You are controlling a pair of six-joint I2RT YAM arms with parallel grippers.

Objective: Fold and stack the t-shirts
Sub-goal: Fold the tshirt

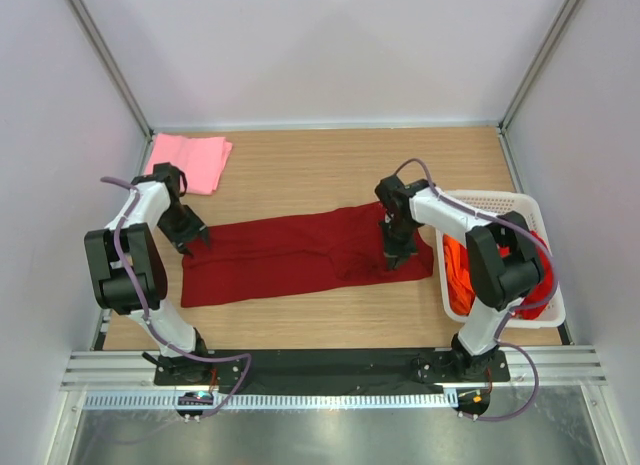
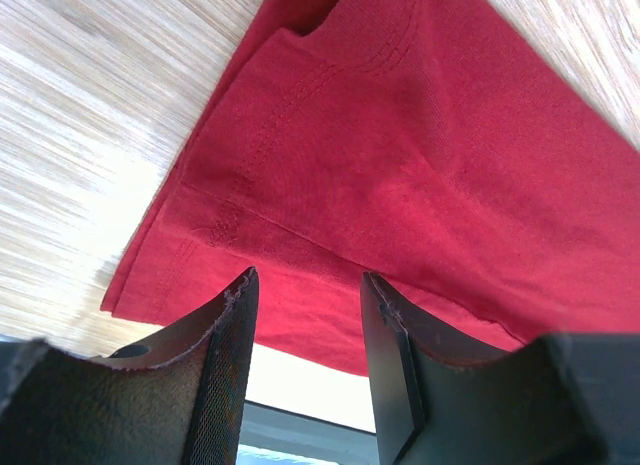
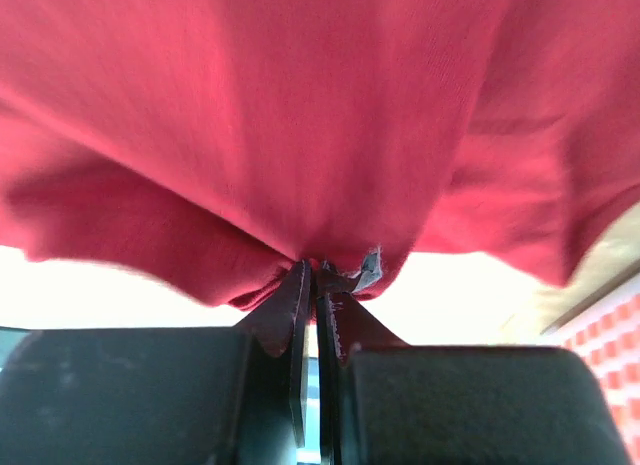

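Wood-grain counter (image 1: 330, 165), pale walls on three sides, and one maroon t-shirt (image 1: 290, 255) spread lengthwise across the middle of it: that is your work piece. It lies as a long band, its left end near your left arm and its right end just beside the white basket (image 1: 490, 195). A pink t-shirt (image 1: 190, 162) sits folded in the far left corner, well apart. An orange t-shirt (image 1: 460, 270) waits bunched in the basket.

Your right fingers (image 3: 285, 310) are pressed together on a tuck of maroon cloth at the right end. The wrist view shows the fabric gathered into the pinch and draping away above it. Your left fingers (image 2: 225, 370) stand apart with nothing between them, hanging just over the shirt's left edge near a stitched hem (whether the tips touch the cloth, I cannot tell).

You look to be early in folding this shirt, judging by one end gripped and the other not. The next move calls for the right fingers to let go of the cloth and the left hand to move right, still open, along the shirt's back edge. Match the two grips in height and depth, I'd say, or the band may twist as you carry it over into the fold.
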